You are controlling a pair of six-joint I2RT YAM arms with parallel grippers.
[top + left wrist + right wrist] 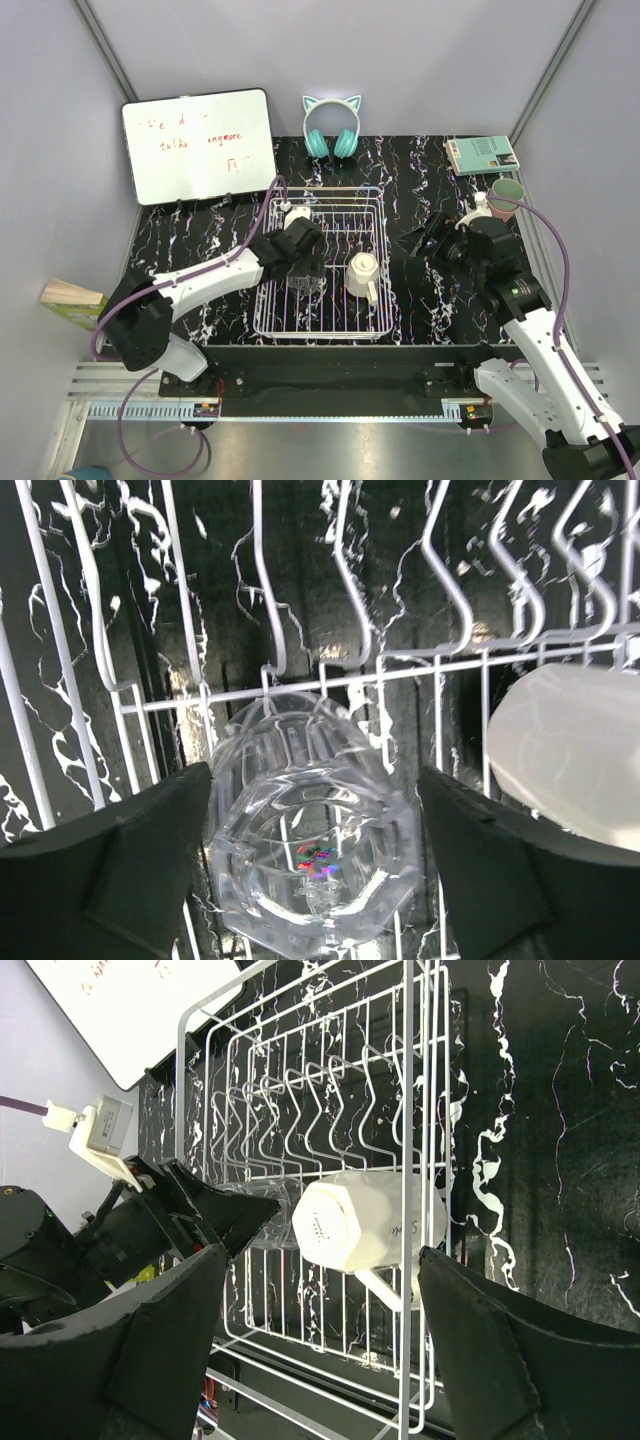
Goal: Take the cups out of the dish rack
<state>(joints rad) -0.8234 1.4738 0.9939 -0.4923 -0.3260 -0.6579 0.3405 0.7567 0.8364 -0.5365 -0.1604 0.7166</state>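
The white wire dish rack [384, 300] sits mid-table. In it, a clear glass [310, 830] stands upside down and a cream-white mug [362, 272] with a handle stands upside down beside it. My left gripper [315, 780] is open, with one finger [140, 860] on each side of the glass. My right gripper [322, 1255] is open and empty, right of the rack and facing the mug [365, 1220]. A sage-green cup [506, 195] stands on the table at far right. The pink and blue cups are out of view.
A whiteboard [198, 145] and teal cat-ear headphones [331, 125] stand at the back. A teal book [482, 154] lies at the back right. A book [72, 300] sits off the table's left edge. The rack's upright tines [350, 590] rise beyond the glass.
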